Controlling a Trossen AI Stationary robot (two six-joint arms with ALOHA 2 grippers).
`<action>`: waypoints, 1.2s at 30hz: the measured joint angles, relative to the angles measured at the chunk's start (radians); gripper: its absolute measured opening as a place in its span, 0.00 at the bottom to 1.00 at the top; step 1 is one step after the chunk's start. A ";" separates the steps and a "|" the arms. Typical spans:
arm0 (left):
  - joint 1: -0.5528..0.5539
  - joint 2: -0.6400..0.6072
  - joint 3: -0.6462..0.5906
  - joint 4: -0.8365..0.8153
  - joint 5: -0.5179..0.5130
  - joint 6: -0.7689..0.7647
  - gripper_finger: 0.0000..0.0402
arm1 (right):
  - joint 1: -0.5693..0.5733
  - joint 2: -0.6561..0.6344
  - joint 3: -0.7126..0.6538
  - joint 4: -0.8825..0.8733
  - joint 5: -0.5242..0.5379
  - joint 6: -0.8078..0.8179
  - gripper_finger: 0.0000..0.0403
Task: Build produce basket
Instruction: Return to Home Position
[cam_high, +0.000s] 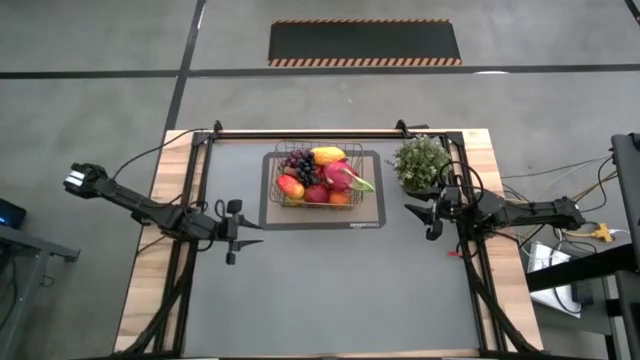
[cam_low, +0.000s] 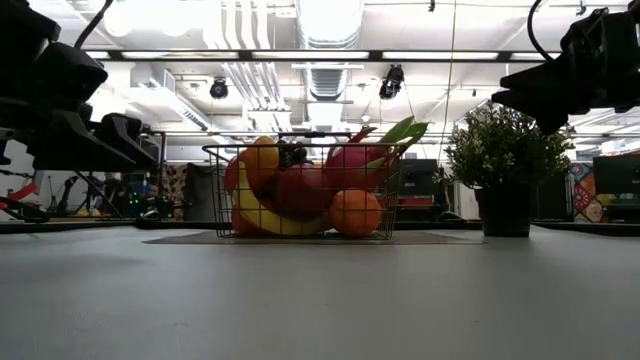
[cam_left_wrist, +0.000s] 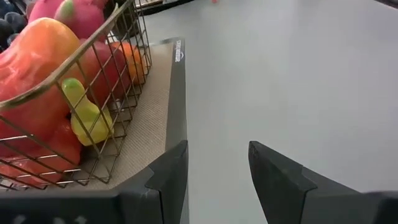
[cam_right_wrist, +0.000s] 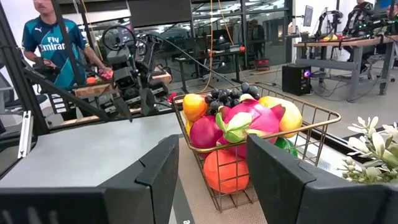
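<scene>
The wire-mesh basket (cam_high: 318, 183) stands on a flat tan mat with a dark border (cam_high: 372, 215) at the table's far middle, filled with produce: purple grapes (cam_high: 297, 161), a yellow-orange fruit (cam_high: 328, 155), a pink dragon fruit (cam_high: 342, 176), red apples (cam_high: 316, 194), an orange (cam_low: 355, 212) and a banana (cam_low: 262, 222). My left gripper (cam_high: 231, 231) hovers open left of the mat, empty. My right gripper (cam_high: 428, 218) hovers open right of the mat, empty. The left wrist view shows the basket's mesh wall (cam_left_wrist: 93, 112) beside my open fingers (cam_left_wrist: 168, 177).
A bushy green potted plant (cam_high: 421, 165) stands at the table's far right, close to my right arm. Cables run along both table sides. The near half of the grey table (cam_high: 330, 290) holds nothing. A person (cam_right_wrist: 53, 46) stands beyond the table in the right wrist view.
</scene>
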 joint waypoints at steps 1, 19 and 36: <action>0.000 0.004 0.000 0.001 0.000 0.000 0.38 | 0.000 0.000 0.000 0.000 0.000 0.000 0.43; 0.000 0.119 0.000 0.001 0.000 0.000 0.38 | 0.000 0.000 0.000 0.000 0.000 0.000 0.43; 0.000 0.257 0.000 0.001 0.000 0.000 0.38 | 0.000 0.000 0.000 0.000 0.000 0.000 0.43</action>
